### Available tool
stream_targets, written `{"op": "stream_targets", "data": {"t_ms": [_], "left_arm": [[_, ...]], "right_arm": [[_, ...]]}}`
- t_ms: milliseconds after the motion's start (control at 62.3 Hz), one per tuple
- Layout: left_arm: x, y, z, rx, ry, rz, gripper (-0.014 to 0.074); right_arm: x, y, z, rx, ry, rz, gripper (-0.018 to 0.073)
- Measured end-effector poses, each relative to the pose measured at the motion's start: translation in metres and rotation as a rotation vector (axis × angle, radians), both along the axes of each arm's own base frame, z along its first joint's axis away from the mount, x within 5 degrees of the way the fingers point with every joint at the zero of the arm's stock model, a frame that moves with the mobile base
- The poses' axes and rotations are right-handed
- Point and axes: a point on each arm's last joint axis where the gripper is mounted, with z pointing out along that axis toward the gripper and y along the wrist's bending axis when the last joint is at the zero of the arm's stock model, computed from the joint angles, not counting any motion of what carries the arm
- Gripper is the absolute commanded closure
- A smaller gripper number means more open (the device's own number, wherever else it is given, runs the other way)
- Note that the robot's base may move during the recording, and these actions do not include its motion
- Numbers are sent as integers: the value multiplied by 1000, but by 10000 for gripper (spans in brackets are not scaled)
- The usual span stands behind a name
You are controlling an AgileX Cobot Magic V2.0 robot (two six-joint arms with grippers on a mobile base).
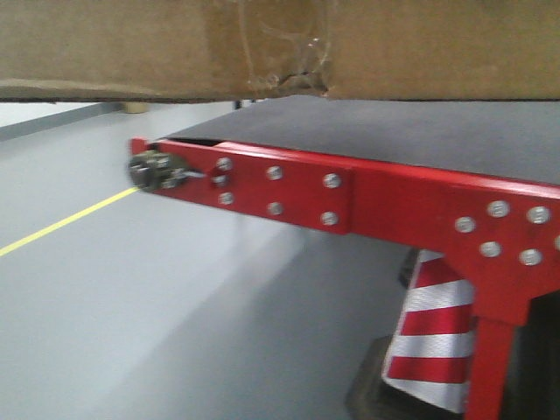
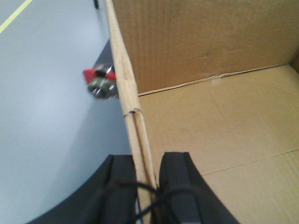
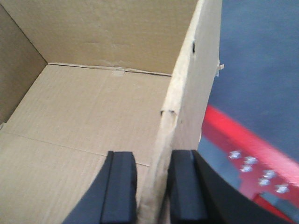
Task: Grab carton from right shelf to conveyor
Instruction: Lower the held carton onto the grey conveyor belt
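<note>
Carton [image 1: 175, 44] hangs clear of your conveyor [image 1: 394, 131] because left gripper [image 2: 147, 163] and right gripper [image 3: 152, 161] each clamp a side wall between their jaws.

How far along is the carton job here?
Done: the brown corrugated cardboard carton is lifted, no shelf in view. In hand: left gripper and right gripper each clamp a side wall, holding it above the dark grey, red-edged conveyor belt. Left: set it down, release.
</note>
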Motion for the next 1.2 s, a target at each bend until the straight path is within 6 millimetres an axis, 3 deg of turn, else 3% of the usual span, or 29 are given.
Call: {"op": "stream_targets", "data": {"t_ms": [1203], "left_arm": [[1, -1, 0, 6, -4, 0, 614]], "right_arm": [[0, 0, 0, 0, 0, 0, 627]]}}
